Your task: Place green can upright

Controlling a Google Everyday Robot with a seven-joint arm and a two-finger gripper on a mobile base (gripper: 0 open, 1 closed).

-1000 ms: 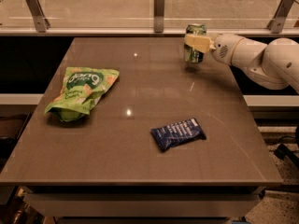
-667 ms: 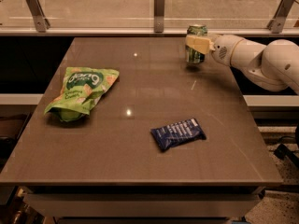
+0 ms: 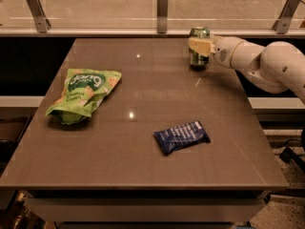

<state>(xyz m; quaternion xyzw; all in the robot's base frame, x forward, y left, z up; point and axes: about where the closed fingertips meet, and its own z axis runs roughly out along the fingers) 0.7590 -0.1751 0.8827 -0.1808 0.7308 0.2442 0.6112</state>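
Note:
The green can (image 3: 198,56) stands upright on the brown table (image 3: 143,128) near its far right edge, with its silver top showing. My gripper (image 3: 199,46) reaches in from the right on a white arm (image 3: 267,63). Its cream fingers (image 3: 200,46) are closed around the can's middle and hide part of it. The can's base rests at or just above the tabletop; I cannot tell which.
A crinkled green snack bag (image 3: 82,94) lies at the table's left. A dark blue snack packet (image 3: 182,136) lies right of centre toward the front. A glass railing with metal posts (image 3: 162,4) runs behind the table's far edge.

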